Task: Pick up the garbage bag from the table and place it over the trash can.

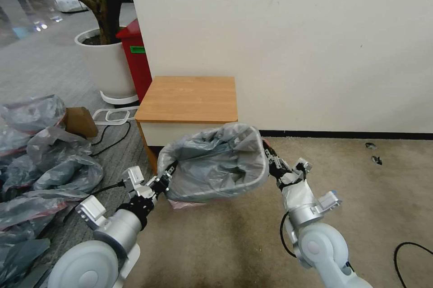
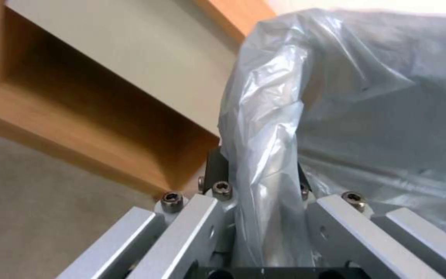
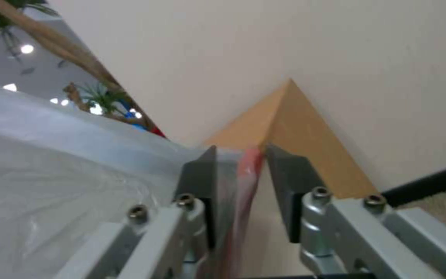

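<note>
Grey translucent crinkly plastic, the garbage bag [image 1: 216, 164], was found stretched open between the two grippers in front of the small light-brown wooden nightstand table [image 1: 189, 98], its mouth spread wide and facing upward. The table's top was bare. The bag hung just forward of the table's white drawer front, above the beige carpet [image 1: 252, 243]; a cream-white band at the bag's lower front could be the trash can's rim, but this could not be confirmed.

The left gripper [image 1: 168, 173] was at the bag's left edge. In the left wrist view its jaws were pinching a gathered fold of the bag [image 2: 264, 162], with the table's open lower shelf [image 2: 78, 116] behind.

The right gripper [image 1: 270, 158] was at the bag's right edge. In the right wrist view a pinkish-red strip of the bag's rim [image 3: 244, 182] ran between its dark pads [image 3: 290, 182], lying against one pad with a gap to the other; whether it was clamped could not be told.

A heap of similar grey plastic bags [image 1: 40, 166] lay on the floor to the left. A tall red bin [image 1: 135, 58] and a large round white plant pot [image 1: 106, 64] stood behind the table's left side, against the cream wall [image 1: 315, 44].
</note>
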`<state>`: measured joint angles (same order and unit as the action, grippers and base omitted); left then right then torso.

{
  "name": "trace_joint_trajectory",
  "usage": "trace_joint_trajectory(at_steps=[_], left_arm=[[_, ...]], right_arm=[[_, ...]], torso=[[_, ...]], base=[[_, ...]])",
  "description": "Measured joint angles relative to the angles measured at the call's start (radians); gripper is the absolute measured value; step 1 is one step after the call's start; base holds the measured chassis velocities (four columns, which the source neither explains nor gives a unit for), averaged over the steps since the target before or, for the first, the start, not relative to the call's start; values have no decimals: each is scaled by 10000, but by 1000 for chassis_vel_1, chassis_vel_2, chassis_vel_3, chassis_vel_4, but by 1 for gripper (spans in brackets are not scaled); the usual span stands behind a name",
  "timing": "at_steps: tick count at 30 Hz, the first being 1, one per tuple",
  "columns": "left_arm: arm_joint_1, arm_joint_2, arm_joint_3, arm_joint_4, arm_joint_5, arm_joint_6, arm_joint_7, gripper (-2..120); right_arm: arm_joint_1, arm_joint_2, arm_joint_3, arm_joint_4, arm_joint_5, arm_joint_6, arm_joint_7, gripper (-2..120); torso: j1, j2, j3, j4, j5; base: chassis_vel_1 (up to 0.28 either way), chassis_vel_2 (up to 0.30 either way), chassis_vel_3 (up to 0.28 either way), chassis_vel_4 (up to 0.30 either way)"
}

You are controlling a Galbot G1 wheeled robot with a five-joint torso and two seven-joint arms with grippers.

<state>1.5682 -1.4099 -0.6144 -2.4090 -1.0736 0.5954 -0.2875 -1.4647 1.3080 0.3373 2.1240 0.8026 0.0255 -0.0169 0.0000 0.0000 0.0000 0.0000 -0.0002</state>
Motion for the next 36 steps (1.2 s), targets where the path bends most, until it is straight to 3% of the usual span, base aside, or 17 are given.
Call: trace_joint_trajectory(at_steps=[7,9,13,15,17,19,21,22,24,26,29,31,36], left_arm=[[-187,110,-85,214,126,-105,-289,3],[-213,111,-81,269,171,-127,-344,3],[-169,129,-47,309,447,-121,-396,3],[-61,191,65,373,1175,-86,-395,3],[-38,207,99,386,1373,-70,-373,3],[60,277,274,422,2323,-16,-186,3],[64,281,281,422,2364,-10,-178,3],[140,342,413,422,3103,72,-4,3],[239,417,539,422,3878,106,245,3],[289,456,601,422,4287,110,363,3],[499,591,919,389,5553,107,686,3],[545,603,1015,389,5955,75,755,3],[666,500,1491,474,7455,-185,1010,3]], right_arm=[[-891,85,134,810,-332,106,-435,53],[-1066,129,187,977,-396,313,-564,65],[-1147,150,230,1472,-453,476,-643,76],[-1117,-13,131,2358,-1446,571,-790,87],[-1086,-71,80,2501,-1725,588,-830,90],[-924,-493,-226,2981,-3525,597,-964,97],[-911,-541,-251,3007,-3703,591,-974,97],[-773,-969,-436,3073,-5160,548,-1074,89],[-600,-1490,-584,3051,-6481,397,-1140,81],[-492,-1776,-654,3008,-6986,257,-1150,78],[156,-2955,-958,2866,-8141,-703,-1114,63],[337,-3251,-1054,2875,-8211,-1068,-1046,59],[1256,-4711,-1711,3228,-7378,-3533,-676,41]], torso=[[0,0,0,-1,0],[0,0,0,0,4],[0,0,0,-1,3],[0,0,0,0,1],[0,0,0,0,1],[0,0,0,0,1],[0,0,0,0,1],[0,0,-1,0,2],[0,0,0,0,4],[0,0,0,0,3],[0,0,0,0,4],[0,0,0,1,4],[0,0,0,1,2]], base=[[0,0,0,0],[0,0,0,0],[0,0,0,0],[0,0,0,0],[0,0,0,0],[0,0,0,0],[0,0,0,0],[0,0,0,0],[0,0,0,0],[0,0,0,0],[0,0,0,0],[0,0,0,0],[0,0,0,0]])
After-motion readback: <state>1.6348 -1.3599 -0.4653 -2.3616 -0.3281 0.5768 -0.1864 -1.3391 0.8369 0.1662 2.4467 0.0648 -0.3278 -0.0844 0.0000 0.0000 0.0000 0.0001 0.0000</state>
